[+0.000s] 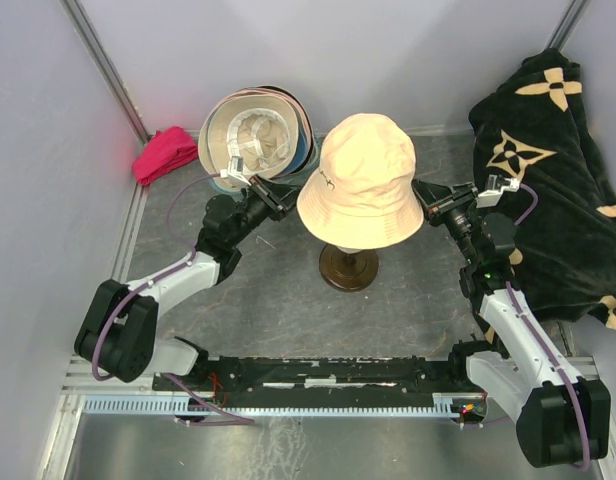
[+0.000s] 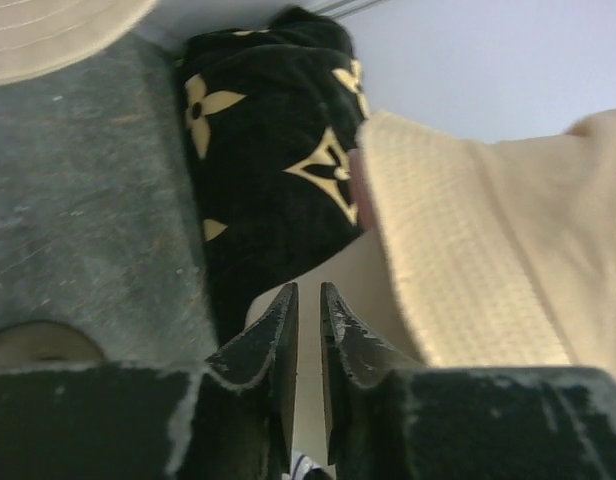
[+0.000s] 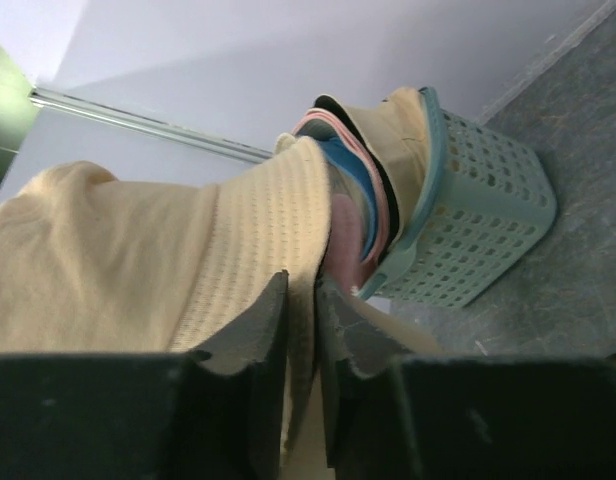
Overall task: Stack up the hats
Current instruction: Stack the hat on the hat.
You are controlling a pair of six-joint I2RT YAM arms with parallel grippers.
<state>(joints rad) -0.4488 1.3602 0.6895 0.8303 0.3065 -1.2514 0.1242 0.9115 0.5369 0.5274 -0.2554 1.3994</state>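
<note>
**mo:** what's the setup? floor and room first

**jk:** grey scuffed mat (image 1: pixel 278 310), boxed in by plain pale walls (image 1: pixel 48 180) with metal strips up the far corners. Nearest the camera, in front of the stand, a black rail (image 1: pixel 318 375) carries the bases of two arms (image 1: pixel 178 280) (image 1: pixel 508 320).

**mo:** and a count of the stuff?

**jk:** one stand (image 1: pixel 348 268) with a dark round foot, mid-mat, and one cream hat (image 1: pixel 363 180) sitting on top of it. The left claw (image 1: pixel 286 200) is at the brim on the stand's left. Its fingers (image 2: pixel 273 340) are nearly together with just a slit between, and the brim lies against one of them. Can't tell if any fabric is actually nipped.

The right claw (image 1: pixel 421 195) is at the brim on the stand's right. There the brim drops straight into the narrow gap, so it's pinching the hat.

Right of the stand, one black cloth (image 1: pixel 558 180) with beige flower marks is heaped against the wall. Behind the stand to the left is one tilted teal basket (image 3: pixel 488 230) with a stack of hats (image 1: pixel 253 135) in it. Tan, pink, blue and black rims show, so four I can count. Left of that is one magenta cloth (image 1: pixel 166 153) by the wall.
</note>
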